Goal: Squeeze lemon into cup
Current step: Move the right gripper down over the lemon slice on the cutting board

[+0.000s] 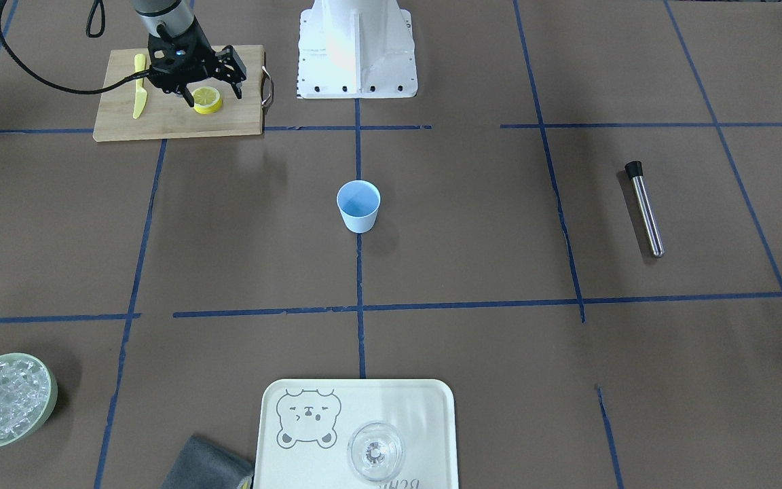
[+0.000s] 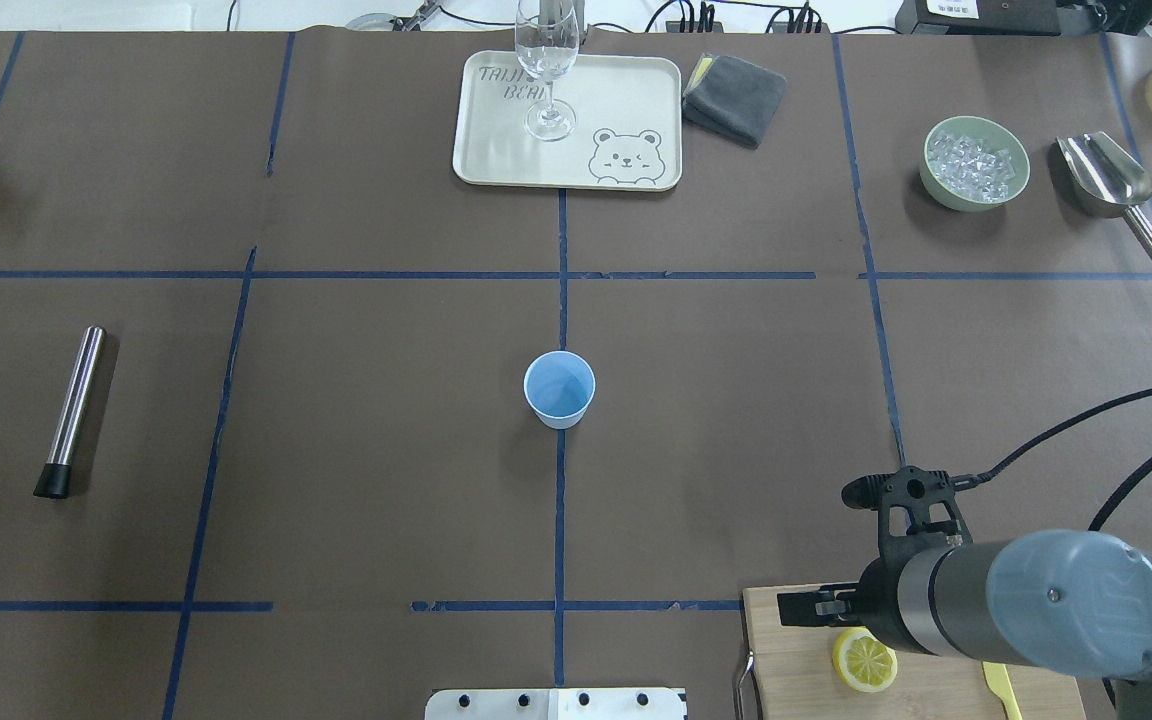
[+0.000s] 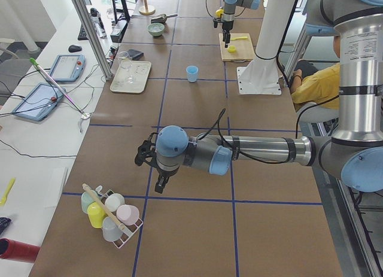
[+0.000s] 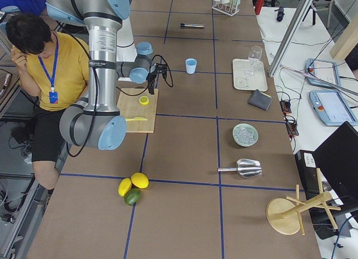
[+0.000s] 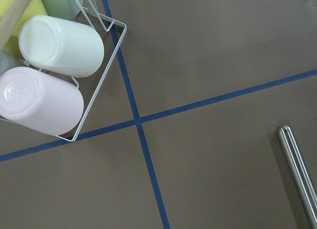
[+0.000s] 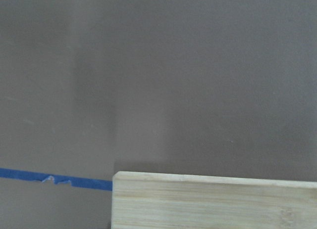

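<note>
cutting board [image 2: 806, 680] lying at cup's 5 o'clock, overhead | right gripper [image 1: 213, 92] hanging wide open, gripping nothing, at lemon's 11 o'clock | left gripper [image 3: 161, 182] hovering far off, opening: wide open | cup [image 2: 559, 389] standing mid-table | lemon [image 2: 865, 660] lying cut-face-up on board

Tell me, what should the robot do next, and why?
Probably ease the right gripper down around the lemon. Its jaws look open and hover close by, while the lemon lies ungrasped on the cutting board, away from the cup.
</note>
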Controlling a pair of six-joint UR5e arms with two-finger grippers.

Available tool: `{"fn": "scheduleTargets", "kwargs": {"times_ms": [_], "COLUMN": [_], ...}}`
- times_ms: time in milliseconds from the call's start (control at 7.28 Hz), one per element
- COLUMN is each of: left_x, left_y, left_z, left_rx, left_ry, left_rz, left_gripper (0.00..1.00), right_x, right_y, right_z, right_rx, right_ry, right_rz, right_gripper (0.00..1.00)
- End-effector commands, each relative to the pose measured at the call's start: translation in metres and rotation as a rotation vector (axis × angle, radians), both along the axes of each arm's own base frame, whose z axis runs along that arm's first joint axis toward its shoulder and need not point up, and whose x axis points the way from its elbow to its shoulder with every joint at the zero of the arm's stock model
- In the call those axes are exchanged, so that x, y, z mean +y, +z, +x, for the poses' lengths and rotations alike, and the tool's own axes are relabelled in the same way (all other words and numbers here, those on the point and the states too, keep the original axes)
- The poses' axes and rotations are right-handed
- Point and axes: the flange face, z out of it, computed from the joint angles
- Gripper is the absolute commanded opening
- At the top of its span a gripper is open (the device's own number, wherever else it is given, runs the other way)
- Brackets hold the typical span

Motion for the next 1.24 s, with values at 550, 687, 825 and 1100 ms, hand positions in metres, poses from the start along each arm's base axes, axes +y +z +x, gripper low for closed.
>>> {"fn": "scheduleTargets", "kwargs": {"times_ms": [550,687,825,1100], "left_x": [0.000,0.000,0.000,0.000], "left_y": [-0.008,-0.010,-0.010,-0.009], "left_z": [0.000,0.000,0.000,0.000], "left_rx": [-0.001,-0.001,-0.001,-0.001], "left_ry": [-0.005,-0.005,-0.005,-0.005], "left_rz": [0.067,0.072,0.072,0.070], "left_gripper": [1.00,1.00,1.00,1.00], "right_x": [0.043,0.049,0.051,0.051], "right_y": [0.044,0.044,0.045,0.047], "right_z": [-0.005,-0.008,-0.010,-0.019], "right_rx": [0.096,0.094,0.097,0.097], "right_ry": [0.054,0.050,0.047,0.042], "right_rz": [-0.068,-0.079,-0.078,-0.077], "right_gripper": [0.99,0.99,0.99,0.98]}}
